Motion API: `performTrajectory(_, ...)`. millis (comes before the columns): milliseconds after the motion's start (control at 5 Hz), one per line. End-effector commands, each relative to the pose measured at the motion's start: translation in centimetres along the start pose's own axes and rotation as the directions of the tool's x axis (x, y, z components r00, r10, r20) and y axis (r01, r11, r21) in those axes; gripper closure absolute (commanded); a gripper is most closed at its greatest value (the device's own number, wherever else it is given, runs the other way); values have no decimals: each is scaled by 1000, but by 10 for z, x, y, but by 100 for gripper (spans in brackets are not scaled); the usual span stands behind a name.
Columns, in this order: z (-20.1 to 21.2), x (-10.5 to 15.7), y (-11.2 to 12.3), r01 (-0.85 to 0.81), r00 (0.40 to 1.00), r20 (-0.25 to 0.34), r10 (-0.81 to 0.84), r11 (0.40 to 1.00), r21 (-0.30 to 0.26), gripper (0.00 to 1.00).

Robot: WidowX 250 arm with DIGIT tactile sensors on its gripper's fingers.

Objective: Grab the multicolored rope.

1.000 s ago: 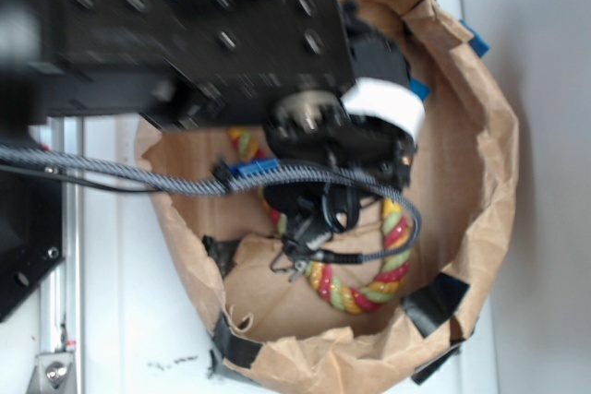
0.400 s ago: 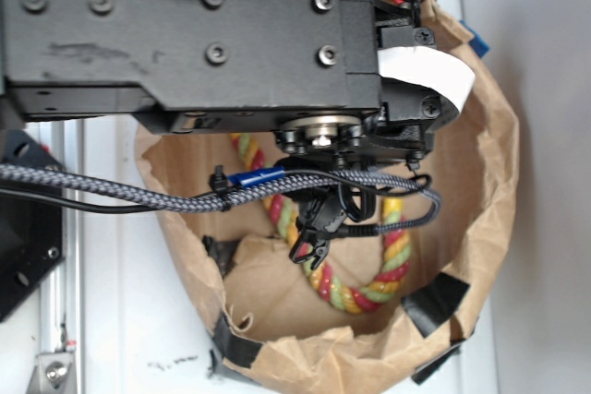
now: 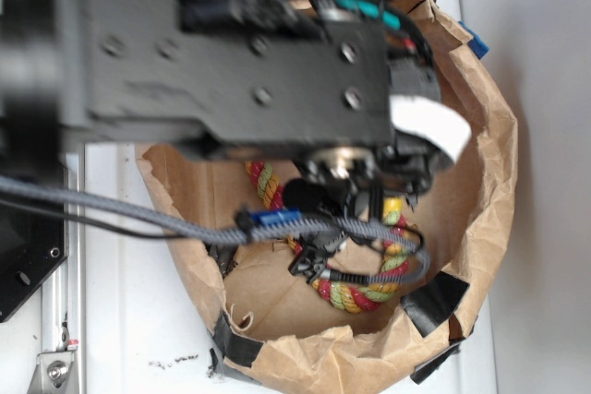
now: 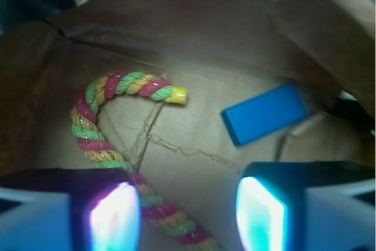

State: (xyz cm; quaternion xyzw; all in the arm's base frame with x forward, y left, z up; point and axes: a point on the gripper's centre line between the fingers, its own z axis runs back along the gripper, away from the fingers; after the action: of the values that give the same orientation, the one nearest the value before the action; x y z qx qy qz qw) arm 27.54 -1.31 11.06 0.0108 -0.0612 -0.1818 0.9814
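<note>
A: What sits nearest in the wrist view?

B: The hand (image 4: 188,213), its two glowing fingertips (image 4: 114,218) spread wide with nothing between them. It is released, poised above the floor of the paper bag (image 4: 194,22).

A: And the multicolored rope (image 4: 94,139)?

B: It lies on the bag's brown bottom. One stretch passes just past the left fingertip and runs off the near edge; farther in, it climbs on the left and hooks over to the right, ending in a yellow cap (image 4: 178,94). The fingers are not touching it, as far as the view shows.

A: Anything else in there?

B: A blue block (image 4: 265,113), flat on the bottom, to the right of the capped end and apart from it, beyond the right fingertip.

A: The exterior view?

B: The black arm (image 3: 231,71) covers most of the bag (image 3: 489,191), which stands on a pale worktop (image 3: 138,320). A grey braided cable (image 3: 138,214) crosses below it, and parts of the rope (image 3: 355,294) show under the arm. The hand is partly hidden there.
</note>
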Motion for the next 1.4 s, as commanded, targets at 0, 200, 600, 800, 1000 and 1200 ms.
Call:
performTrajectory(0,-19,1,-30,178,984,12,-178,983,42,0)
performTrajectory(200,-29,-5,-48,257,966,9,-257,966,0,0)
performTrajectory(600,-45,-11,-65,329,944,-8,-330,943,-56,0)
performTrajectory(800,-54,-15,-67,336,941,-7,-339,935,-114,0)
performTrajectory(1000,-64,-18,-70,337,940,-23,-341,935,-108,0)
performTrajectory(1200,-70,-19,-67,318,945,-37,-324,942,-108,0)
